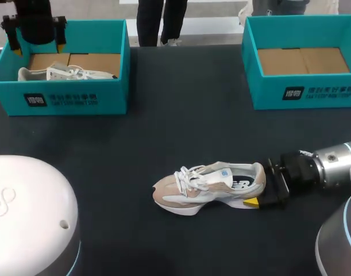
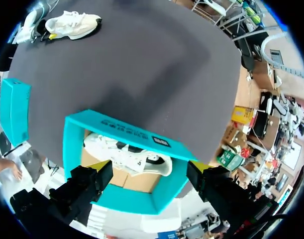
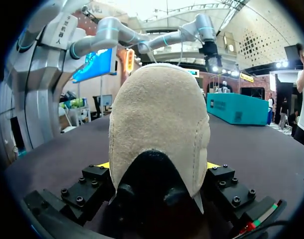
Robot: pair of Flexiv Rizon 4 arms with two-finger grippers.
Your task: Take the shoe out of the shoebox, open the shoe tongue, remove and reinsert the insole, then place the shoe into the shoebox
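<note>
Two boxes: teal, open-topped, at the table's far side, left box and right box well apart
Print: each box's front wall carries a dark patch with small dark print beside it; the left box's shows again in the left wrist view
Shoe: beige and white, laced, resting on its sole on the dark table near the front middle, outside both boxes, toe towards my left, heel towards my right arm
Shoe markings: a dark logo on the side by the heel and a small blue tab on the tongue; the logo reads NB, the tab is not clear enough to tell more
Right gripper: low over the table at the shoe's heel, its two fingers pressed to the heel from either side, so it has hold of the shoe; in its own view the suede heel fills the space between the fingers
Left gripper: high over the left box's far left corner, fingers spread wide with nothing held; in its own view the box lies under it
Second shoe: white, laced, inside the left box on its brown cardboard floor
Right box floor: brown cardboard
</note>
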